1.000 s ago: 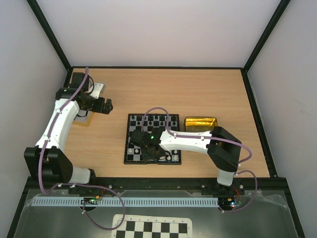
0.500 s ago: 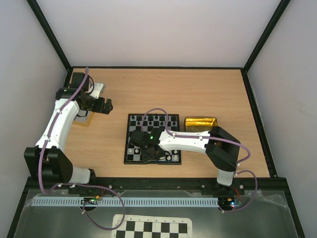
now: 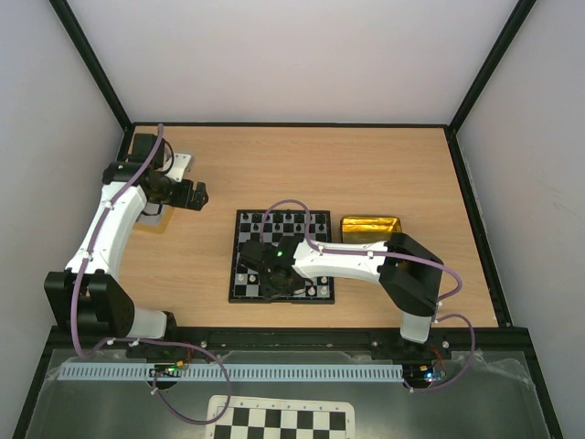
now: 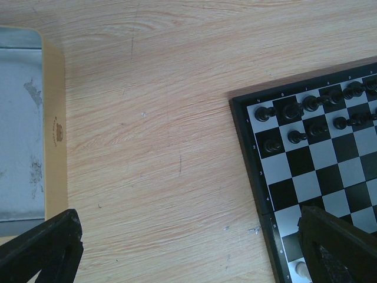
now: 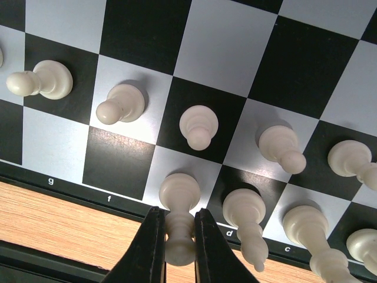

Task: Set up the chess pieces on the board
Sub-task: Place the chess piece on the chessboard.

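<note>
The board (image 3: 234,261) lies mid-table, with black pieces (image 3: 283,221) on its far rows. My right gripper (image 5: 178,244) is shut on the upper part of a white chess piece (image 5: 187,194). Its base rests on the light e-file square of the near row. Several white pawns (image 5: 199,127) stand one row further in, and taller white pieces (image 5: 247,212) stand beside the held one. In the top view my right gripper (image 3: 274,282) hangs over the board's near rows. My left gripper (image 3: 199,194) is open and empty over bare wood left of the board (image 4: 250,153).
A gold tin tray (image 3: 370,228) sits just right of the board. A grey metal plate (image 4: 20,130) lies at the far left by the left arm. A loose checker sheet (image 3: 279,421) lies below the arm bases. Pale walls ring the table.
</note>
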